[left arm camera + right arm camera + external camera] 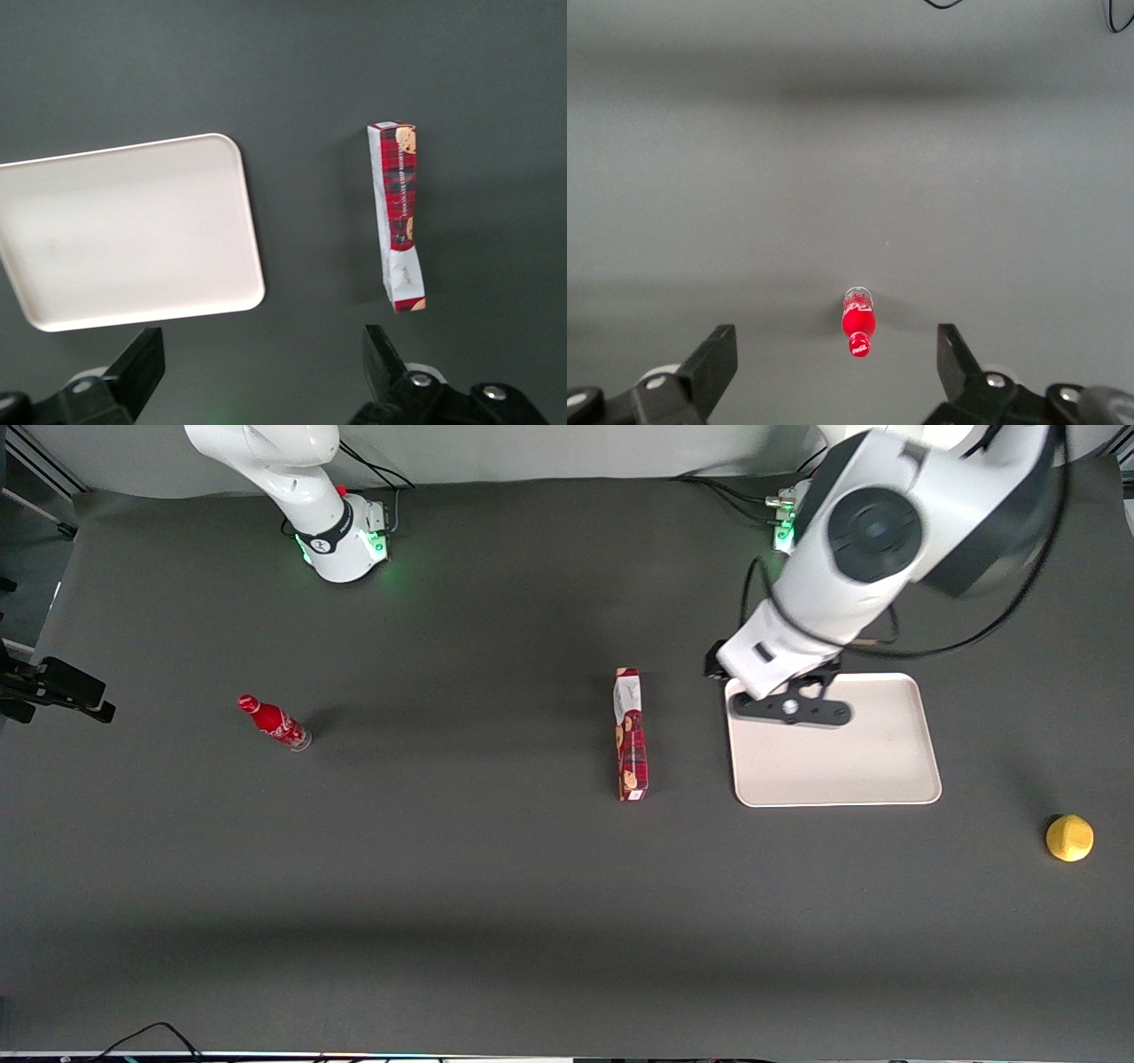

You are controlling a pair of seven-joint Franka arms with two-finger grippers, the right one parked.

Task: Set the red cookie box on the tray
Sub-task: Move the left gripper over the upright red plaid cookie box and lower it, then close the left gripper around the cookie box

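The red cookie box (630, 735) lies flat on the dark table, its white label end farther from the front camera. It also shows in the left wrist view (399, 212). The tray (850, 771) lies beside it, toward the working arm's end, and holds nothing; it also shows in the left wrist view (124, 230). My left gripper (791, 708) hangs high above the tray's edge farthest from the front camera, near the corner toward the box. It is open and empty (263, 354), its fingers wide apart, clear of both box and tray.
A small red bottle (275, 724) lies toward the parked arm's end of the table, also in the right wrist view (858, 323). A yellow fruit (1069, 838) sits toward the working arm's end, nearer the front camera than the tray.
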